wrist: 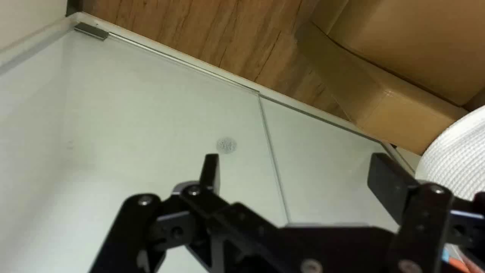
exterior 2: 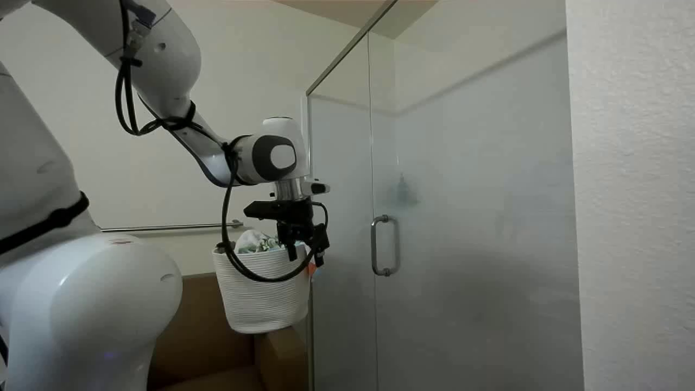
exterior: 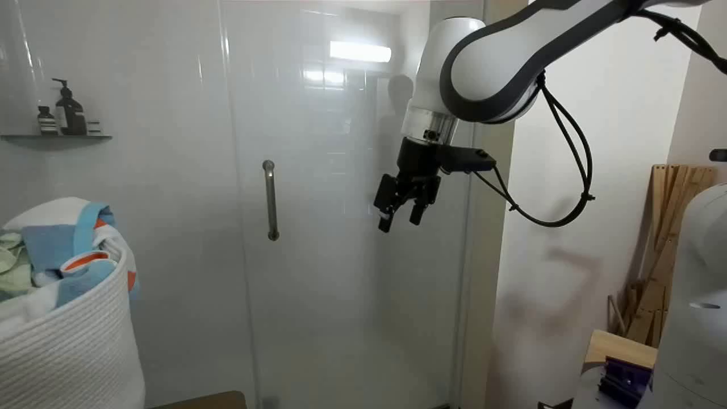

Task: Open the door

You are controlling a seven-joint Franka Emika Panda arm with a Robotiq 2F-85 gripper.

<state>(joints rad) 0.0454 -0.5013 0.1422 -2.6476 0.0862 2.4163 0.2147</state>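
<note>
The door [exterior: 324, 295] is a tall clear glass panel, also in an exterior view [exterior 2: 478, 217] and in the wrist view [wrist: 151, 98]. It stands shut, in line with the fixed glass panel [wrist: 322, 159] beside it. Its vertical silver bar handle [exterior: 271, 200] sits near the seam and shows in an exterior view [exterior 2: 374, 247]; it is out of sight in the wrist view. My gripper [exterior: 400, 218] points down in front of the glass, apart from the handle, and also shows in an exterior view [exterior 2: 305, 256]. Its fingers [wrist: 297, 168] are wide apart with nothing between them.
A white woven basket [exterior 2: 263, 293] of cloths stands on a brown seat [exterior 2: 201, 320] beside the glass. A wall [exterior 2: 630, 217] edges the door's hinge side. A shelf [exterior: 57, 137] with bottles is behind the fixed glass. Wooden slats [exterior: 661, 250] lean near the robot base.
</note>
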